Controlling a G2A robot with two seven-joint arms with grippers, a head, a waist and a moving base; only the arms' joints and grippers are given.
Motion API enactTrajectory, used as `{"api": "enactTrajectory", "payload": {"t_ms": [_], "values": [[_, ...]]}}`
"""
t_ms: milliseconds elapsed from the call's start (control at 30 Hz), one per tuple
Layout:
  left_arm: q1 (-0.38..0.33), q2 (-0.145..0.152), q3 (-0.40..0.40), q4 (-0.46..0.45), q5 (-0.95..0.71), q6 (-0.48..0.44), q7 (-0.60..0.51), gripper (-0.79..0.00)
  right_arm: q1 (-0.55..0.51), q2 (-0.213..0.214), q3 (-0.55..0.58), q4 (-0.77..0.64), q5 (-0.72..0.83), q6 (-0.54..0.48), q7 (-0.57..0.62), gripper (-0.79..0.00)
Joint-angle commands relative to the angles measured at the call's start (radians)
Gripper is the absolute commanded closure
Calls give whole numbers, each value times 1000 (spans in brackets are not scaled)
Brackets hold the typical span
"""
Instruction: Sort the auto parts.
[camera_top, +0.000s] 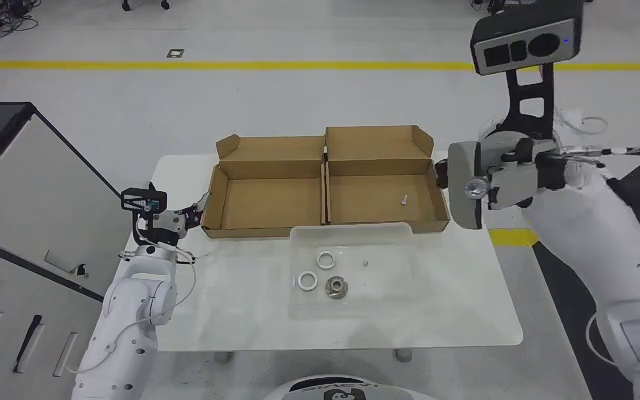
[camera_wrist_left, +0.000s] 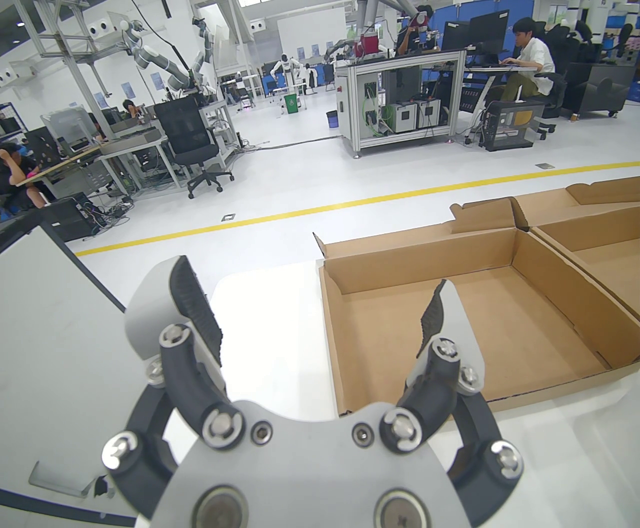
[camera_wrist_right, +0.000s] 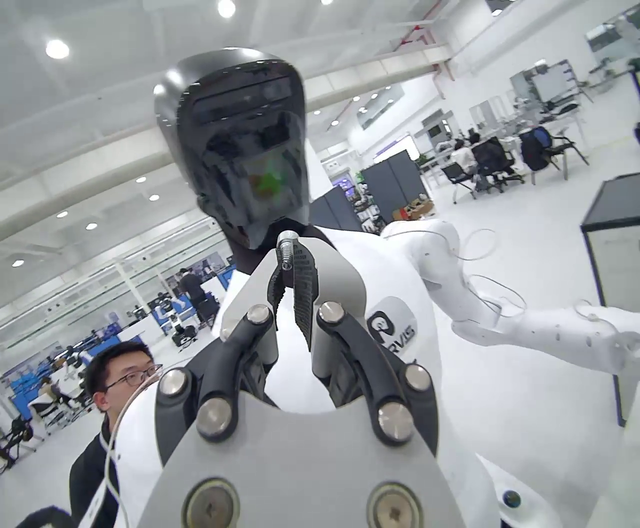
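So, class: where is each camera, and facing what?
Top view: above the arms, looking down at the table; both arms show.
Left wrist view: on that wrist, facing the left box past the open left gripper.
Right wrist view: on that wrist, facing the robot's head; right gripper pinches a screw.
Shared: the left box, top and left wrist views.

Noted glossy pale-grey floor (camera_top: 300, 100), crossed by one yellow line (camera_top: 300, 65). White table (camera_top: 440, 300) standing on it. Beyond, open workshop hall: black office chair (camera_wrist_left: 192, 132), desks with dark monitors (camera_wrist_left: 487, 30), metal-framed workbench (camera_wrist_left: 400, 90), green bin (camera_wrist_left: 291, 104). Overhead, round ceiling lights (camera_wrist_right: 56, 48) among white beams. Bright, even light throughout.
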Motion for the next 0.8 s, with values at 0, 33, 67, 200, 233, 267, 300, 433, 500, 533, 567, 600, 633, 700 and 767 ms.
{"api": "enactTrajectory", "payload": {"t_ms": [0, 33, 67, 200, 233, 267, 300, 433, 500, 533, 567, 600, 633, 700, 767], "values": [[0, 0, 0, 0, 0, 0, 0, -785, -17, 2, 17, -17, -72, 35, -31, 0], [0, 0, 0, 0, 0, 0, 0, -785, -17, 5, 30, -18, -130, 55, -35, 0], [0, 0, 0, 0, 0, 0, 0, -785, -26, 6, 38, -28, -142, 65, -44, 0], [0, 0, 0, 0, 0, 0, 0, -785, -61, 3, 62, -49, -128, 80, -51, 0], [0, 0, 0, 0, 0, 0, 0, -785, -68, 2, 66, -52, -114, 80, -46, 0], [0, 0, 0, 0, 0, 0, 0, -785, -75, -1, 69, -54, -97, 78, -40, 0], [0, 0, 0, 0, 0, 0, 0, -785, -83, -3, 71, -55, -73, 76, -36, 0], [0, 0, 0, 0, 0, 0, 0, -785, -111, -19, 67, -58, 42, 64, -5, 0], [0, 0, 0, 0, 0, 0, 0, -785, -121, -28, 64, -55, 101, 59, 10, 0], [0, 0, 0, 0, 0, 0, 0, -785, -124, -32, 63, -53, 123, 57, 20, 0], [0, 0, 0, 0, 0, 0, 0, -785, -127, -37, 62, -50, 146, 55, 28, 0], [0, 0, 0, 0, 0, 0, 0, -785, -131, -42, 59, -49, 175, 54, 34, 0], [0, 0, 0, 0, 0, 0, 0, -785, -132, -46, 58, -46, 194, 52, 40, 0], [0, 0, 0, 0, 0, 0, 0, -785, -138, -57, 56, -41, 241, 48, 48, 0], [0, 0, 0, 0, 0, 0, 0, -785, -139, -64, 58, -31, 248, 51, 49, 0]]}}
